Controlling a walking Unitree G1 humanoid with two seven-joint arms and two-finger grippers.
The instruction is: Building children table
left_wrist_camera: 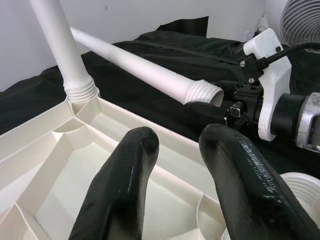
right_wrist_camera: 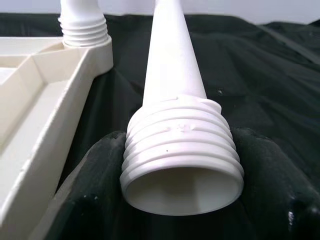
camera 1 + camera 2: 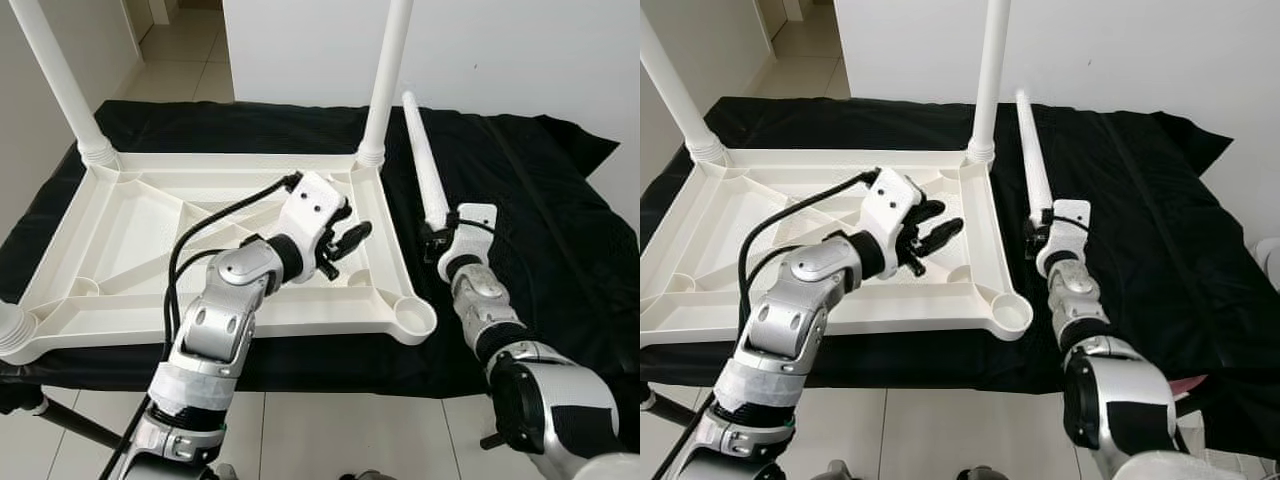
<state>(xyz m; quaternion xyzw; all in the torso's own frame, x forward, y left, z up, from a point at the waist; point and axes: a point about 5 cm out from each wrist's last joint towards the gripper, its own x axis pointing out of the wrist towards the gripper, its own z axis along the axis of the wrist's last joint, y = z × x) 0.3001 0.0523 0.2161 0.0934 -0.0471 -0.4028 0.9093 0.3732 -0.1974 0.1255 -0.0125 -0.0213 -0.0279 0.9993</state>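
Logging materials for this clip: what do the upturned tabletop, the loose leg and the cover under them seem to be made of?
Tabletop: likely moulded plastic, off-white, satin; ribbed underside with a round corner socket. Loose leg, held in the right pincer: same-looking smooth white plastic, hollow, with moulded threads at its end. Cover: black cloth, matte, showing soft folds and creases.
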